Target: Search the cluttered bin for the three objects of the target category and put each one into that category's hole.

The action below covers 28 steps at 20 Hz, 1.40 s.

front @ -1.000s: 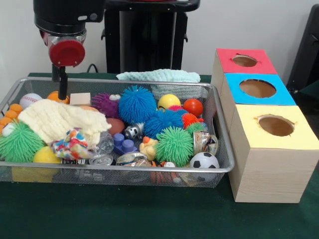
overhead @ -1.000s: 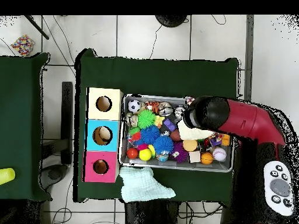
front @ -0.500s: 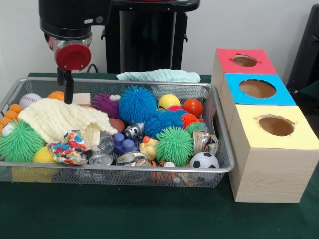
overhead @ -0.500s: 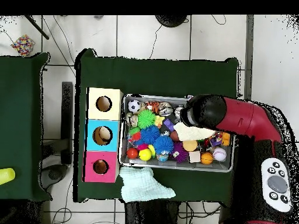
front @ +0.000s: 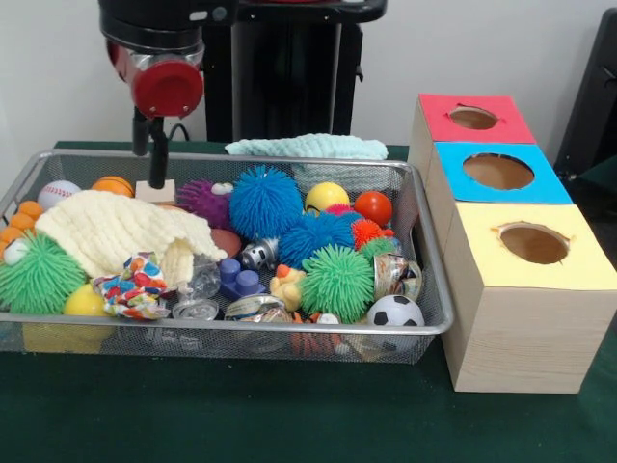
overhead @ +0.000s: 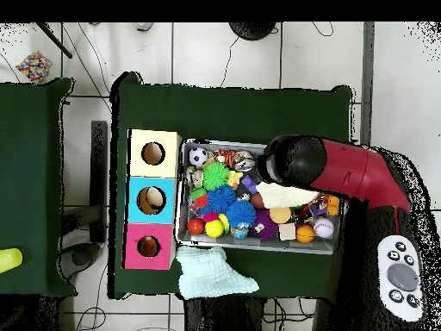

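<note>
Bin [front: 429,289], a wire-mesh tray, sits on the green worktop [front: 241,415] left of the three boxes, and in the front view it is full: spiky balls in blue [front: 265,201] and green [front: 336,281], a soccer ball [front: 395,311] at the near right corner, a baseball [front: 58,193] at the far left, a cream knitted cloth [front: 111,231] and other small toys. Its long axis runs left to right, parallel to the near edge of the worktop. The red [front: 472,118], blue [front: 497,171] and yellow holes [front: 533,242] show only dark interiors, so nothing visible says any target has been dropped in; which category is the target I cannot tell. By my reading all three remain to be found. The claw [front: 151,154] hangs over the far left part of the bin, just above a small pale block [front: 154,191], and carries nothing I can see; its fingers are wide apart.

From overhead, the bin [overhead: 336,251] lies with its long axis across the picture, one short end beside the row of boxes [overhead: 153,199]. The arm [overhead: 344,172] covers part of the clutter and hides the claw. A pale cloth [overhead: 215,273] lies on the worktop just outside the bin.
</note>
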### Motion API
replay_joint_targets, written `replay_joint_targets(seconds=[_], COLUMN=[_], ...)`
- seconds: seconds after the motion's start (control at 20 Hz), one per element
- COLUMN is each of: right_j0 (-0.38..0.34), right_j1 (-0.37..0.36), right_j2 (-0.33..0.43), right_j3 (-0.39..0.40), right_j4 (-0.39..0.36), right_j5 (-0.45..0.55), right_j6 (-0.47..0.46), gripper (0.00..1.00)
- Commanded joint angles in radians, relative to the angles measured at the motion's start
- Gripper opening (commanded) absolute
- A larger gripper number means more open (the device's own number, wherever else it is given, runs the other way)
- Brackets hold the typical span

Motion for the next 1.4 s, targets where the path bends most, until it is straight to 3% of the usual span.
replay_joint_targets(seconds=[0.05,0.7,1.0,1.4], right_j0=[0.04,0.114,0.131,0.148], right_j1=[0.002,0.052,0.105,0.16], right_j2=[0.073,0.023,0.01,0.0], right_j3=[0.121,0.132,0.114,0.094], right_j4=[0.06,0.075,0.056,0.039], right_j5=[0.038,-0.104,-0.144,-0.274], right_j6=[0.017,0.107,0.1,0.1], gripper=[1.0,1.0,1.0,1.0])
